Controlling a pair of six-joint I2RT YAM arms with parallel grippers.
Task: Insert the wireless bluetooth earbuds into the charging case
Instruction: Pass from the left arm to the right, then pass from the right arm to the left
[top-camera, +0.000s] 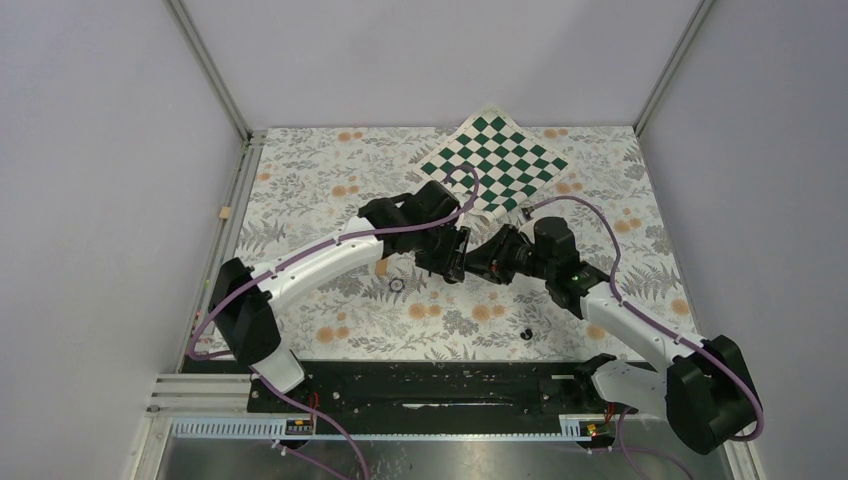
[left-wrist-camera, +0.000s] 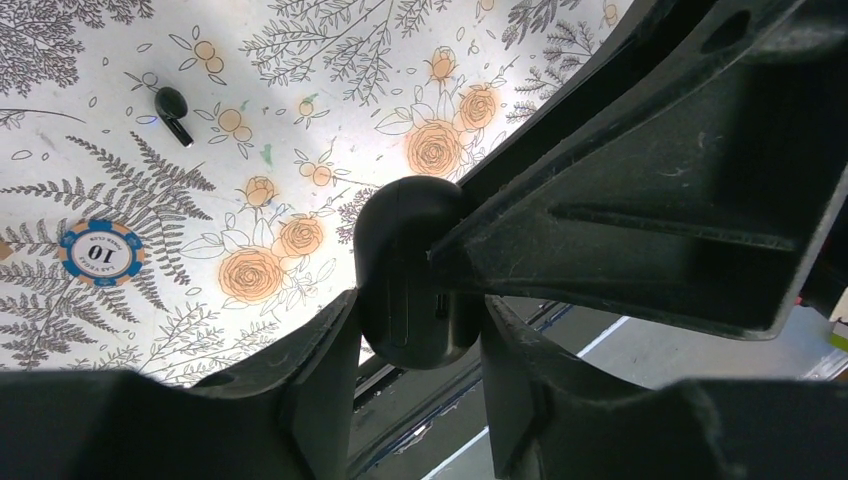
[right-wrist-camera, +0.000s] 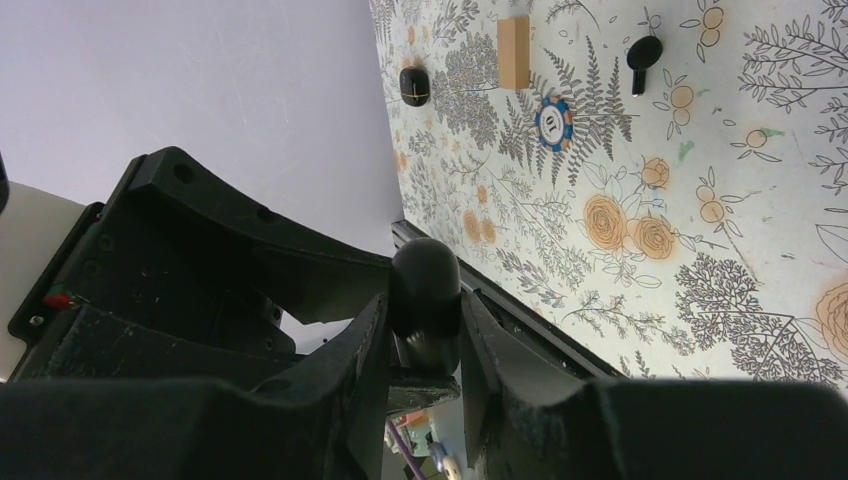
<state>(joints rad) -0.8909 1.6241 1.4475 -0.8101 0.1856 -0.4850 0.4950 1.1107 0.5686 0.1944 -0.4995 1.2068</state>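
Note:
The charging case (left-wrist-camera: 410, 270), a black rounded pebble with its lid seam closed, hangs above the table between both grippers. My left gripper (left-wrist-camera: 415, 310) is shut on its sides. My right gripper (right-wrist-camera: 425, 320) has come from the opposite side, and both its fingers press against the same case (right-wrist-camera: 425, 295). In the top view the two grippers (top-camera: 452, 258) (top-camera: 492, 258) meet at mid-table and the case is hidden among the fingers. One earbud (top-camera: 527, 331) lies loose on the floral cloth near the front edge, and another shows as a black bud (left-wrist-camera: 172, 108) (right-wrist-camera: 643, 55) in both wrist views.
A blue and orange poker chip (left-wrist-camera: 101, 252) (right-wrist-camera: 552, 122) lies on the cloth left of the grippers. A green checkered mat (top-camera: 495, 160) covers the far middle. A small wooden block (right-wrist-camera: 513, 52) and a black cube (right-wrist-camera: 414, 85) sit near the left wall. A black rail (top-camera: 430, 385) borders the front.

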